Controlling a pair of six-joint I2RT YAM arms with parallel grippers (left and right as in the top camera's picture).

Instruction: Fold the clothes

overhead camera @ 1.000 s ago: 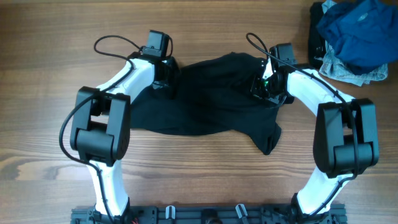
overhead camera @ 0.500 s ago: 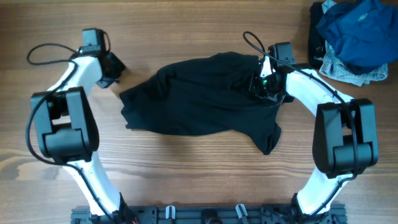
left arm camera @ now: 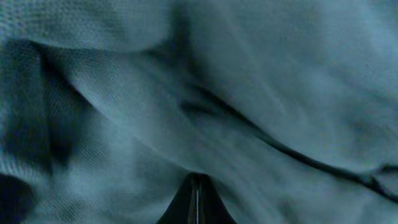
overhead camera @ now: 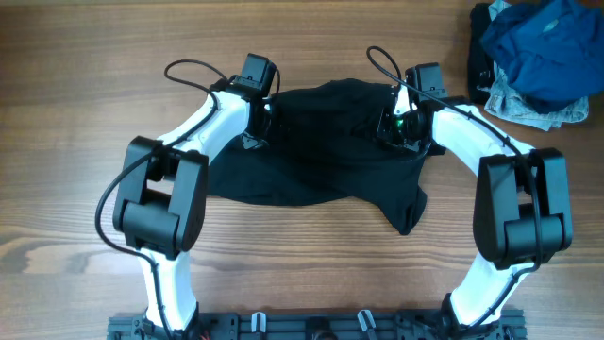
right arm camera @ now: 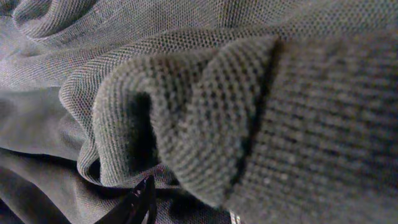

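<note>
Black garment [overhead camera: 321, 161] rumpled on table [overhead camera: 75, 57]

1. We saw the black garment [overhead camera: 321, 151] as matt knit cloth, coarsely ribbed in the right wrist view.
2. We found the table [overhead camera: 311, 283] smooth, grained wood.
3. We noted blue cloth [overhead camera: 543, 47] at two o'clock.

Black garment [overhead camera: 321, 151], blue clothes pile [overhead camera: 543, 47], wood-grain table [overhead camera: 75, 57]
</note>
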